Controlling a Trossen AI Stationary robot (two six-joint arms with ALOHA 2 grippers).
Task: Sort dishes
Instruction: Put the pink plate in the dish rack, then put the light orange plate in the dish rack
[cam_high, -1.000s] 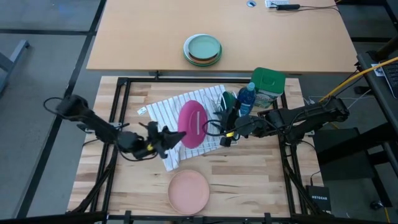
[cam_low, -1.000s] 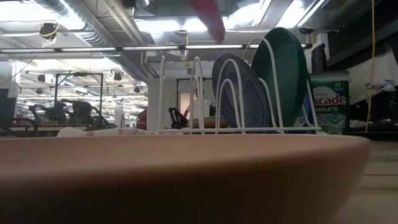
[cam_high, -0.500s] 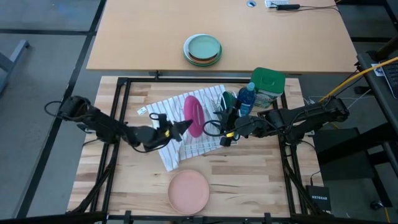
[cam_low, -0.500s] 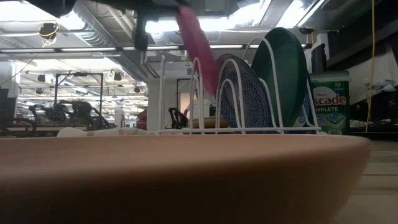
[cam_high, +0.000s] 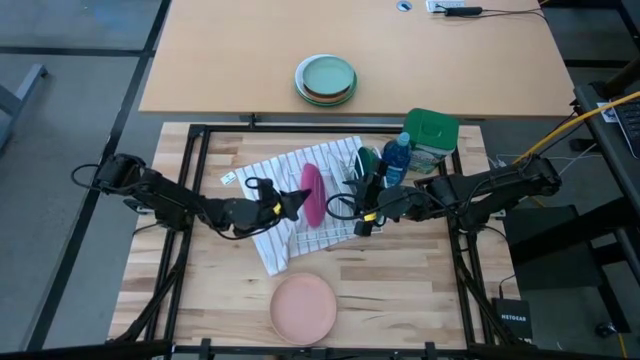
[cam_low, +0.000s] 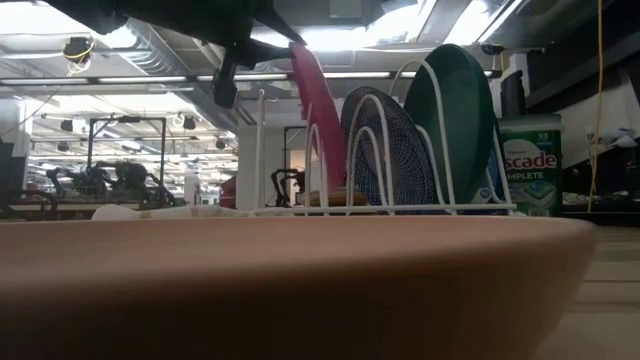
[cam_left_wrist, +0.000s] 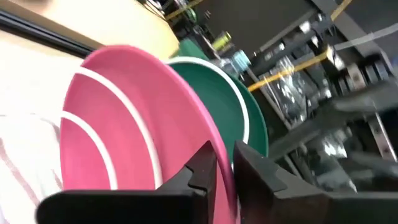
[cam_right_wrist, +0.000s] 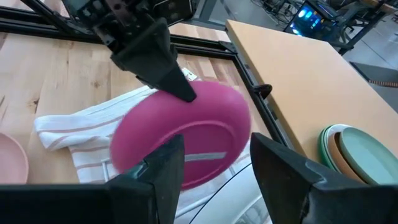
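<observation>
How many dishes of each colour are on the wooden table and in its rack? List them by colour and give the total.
magenta plate: 1
green plate: 1
pink plate: 1
blue bowl: 1
Total: 4

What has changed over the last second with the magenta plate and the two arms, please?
The left claw, shut on the magenta plate, has turned it from nearly flat-faced to edge-on and lowered it into the white wire rack, beside the blue bowl. The left arm reached further toward the rack. The right claw, open beside the rack, the dark green plate and the salmon-pink plate did not move.
</observation>
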